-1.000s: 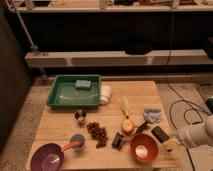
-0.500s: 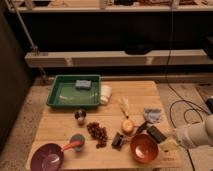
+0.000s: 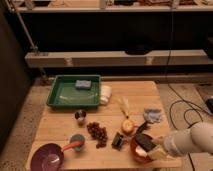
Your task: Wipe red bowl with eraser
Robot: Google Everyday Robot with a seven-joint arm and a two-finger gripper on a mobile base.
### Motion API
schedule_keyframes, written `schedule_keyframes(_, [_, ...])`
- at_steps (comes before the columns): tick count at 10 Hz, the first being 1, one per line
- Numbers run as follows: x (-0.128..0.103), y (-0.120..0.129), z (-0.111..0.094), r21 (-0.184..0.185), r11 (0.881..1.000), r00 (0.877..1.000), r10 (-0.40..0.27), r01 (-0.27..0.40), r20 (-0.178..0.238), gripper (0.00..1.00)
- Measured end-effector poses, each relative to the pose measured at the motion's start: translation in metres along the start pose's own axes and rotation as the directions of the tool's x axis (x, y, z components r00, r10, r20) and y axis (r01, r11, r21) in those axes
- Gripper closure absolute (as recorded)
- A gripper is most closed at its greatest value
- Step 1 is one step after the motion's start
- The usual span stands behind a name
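Gripper: the two-finger gripper point(image 3: 151, 149) sits low at the front right corner of the wooden table point(image 3: 55, 125). Its jaws are pinched narrow, apparently on the eraser, though it's murky down there.
Eraser: the flat, dark rectangular eraser point(image 3: 143, 141) is tilted above the red bowl point(image 3: 133, 150), a round orange-red plastic one by the near edge.
Risk: push too hard and that light bowl skids off the edge, or the eraser twists out of the grip.
Change: half a second ago the eraser was outside the rim; now it's over the bowl.

A wooden table point(image 3: 60, 125) stands on speckled floor point(image 3: 27, 102). Behind the table runs a long pale shelf point(image 3: 100, 59), dim and shadowed above. Black cables point(image 3: 176, 102) trail to the table's right.
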State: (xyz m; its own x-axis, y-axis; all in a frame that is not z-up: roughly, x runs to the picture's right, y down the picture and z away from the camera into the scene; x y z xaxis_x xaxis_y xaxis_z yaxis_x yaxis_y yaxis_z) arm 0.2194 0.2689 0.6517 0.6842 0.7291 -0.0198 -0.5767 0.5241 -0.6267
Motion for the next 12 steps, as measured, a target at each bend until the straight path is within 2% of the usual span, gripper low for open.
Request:
schedule_keyframes(3, [0.011,0.014,0.010,-0.022,1.000,0.999,-0.015,0.014,-0.040,1.00])
schedule_keyframes(8, [0.017,0.025,0.017,-0.044,0.999,0.998,-0.031,0.028,-0.055,1.00])
schedule_keyframes(10, [0.021,0.024,0.019,-0.042,0.999,0.997,-0.028,0.025,-0.069,1.00])
schedule_keyframes(12, [0.032,0.014,0.019,-0.025,1.000,0.996,0.003,-0.005,-0.089,1.00])
